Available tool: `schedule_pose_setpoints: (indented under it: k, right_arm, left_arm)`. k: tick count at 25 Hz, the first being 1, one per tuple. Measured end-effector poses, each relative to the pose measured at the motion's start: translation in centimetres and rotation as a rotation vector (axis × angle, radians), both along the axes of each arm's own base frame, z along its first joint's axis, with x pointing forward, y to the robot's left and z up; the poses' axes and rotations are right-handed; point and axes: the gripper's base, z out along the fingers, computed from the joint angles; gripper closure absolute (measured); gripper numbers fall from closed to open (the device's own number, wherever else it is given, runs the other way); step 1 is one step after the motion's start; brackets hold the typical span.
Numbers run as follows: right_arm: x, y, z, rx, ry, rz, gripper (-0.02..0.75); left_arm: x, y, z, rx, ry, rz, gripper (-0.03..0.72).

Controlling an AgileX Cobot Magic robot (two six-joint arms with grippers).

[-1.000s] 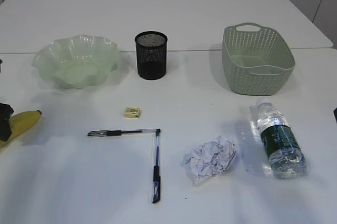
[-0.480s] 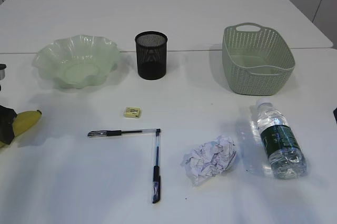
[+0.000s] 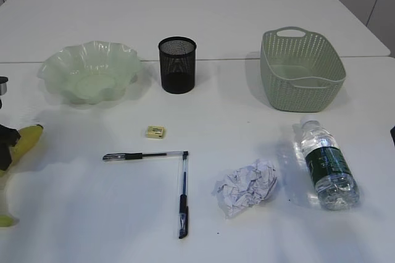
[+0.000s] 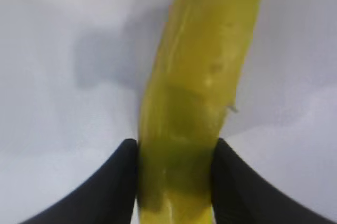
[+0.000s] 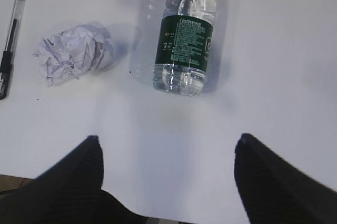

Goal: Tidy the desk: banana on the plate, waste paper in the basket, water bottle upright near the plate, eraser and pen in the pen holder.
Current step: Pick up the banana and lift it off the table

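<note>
Lying flat: two pens [image 3: 181, 194], one water bottle [image 3: 326, 164] (left gripper [image 4: 175, 153] clamps one banana [image 4: 197, 87]).

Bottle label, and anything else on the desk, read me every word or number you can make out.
Bottle label: white print on dark green, too small and blurred to read.
Paper ball: faint bluish marks, unreadable.
Eraser: a small dark mark, not legible.
Pens, holder, basket, plate: no text visible.
</note>
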Motion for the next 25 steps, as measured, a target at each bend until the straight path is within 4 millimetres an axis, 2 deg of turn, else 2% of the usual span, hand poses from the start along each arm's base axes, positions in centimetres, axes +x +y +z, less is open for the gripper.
schedule_pose_setpoints:
  k: [2,6,17,22,25]
  right_arm:
    - [0.0,0.0,0.0,0.000,0.000,0.000,0.164]
    - [0.0,0.0,0.0,-0.002,-0.001,0.005,0.164]
    - [0.0,0.0,0.0,-0.003,-0.002,0.011,0.164]
    - [0.0,0.0,0.0,-0.004,-0.002,0.013,0.164]
    - [0.0,0.0,0.0,-0.004,-0.002,0.013,0.164]
  left_arm:
    - [0.0,0.0,0.0,-0.004,0.000,0.004,0.404]
    - [0.0,-0.2,0.0,-0.020,-0.001,0.017,0.439]
    - [-0.2,-0.7,0.2,-0.082,0.022,0.065,0.461]
    - [-0.4,-0.7,2.9,-0.089,-0.057,0.070,0.462]
    - [0.1,-0.8,5.6,-0.098,-0.145,0.073,0.462]
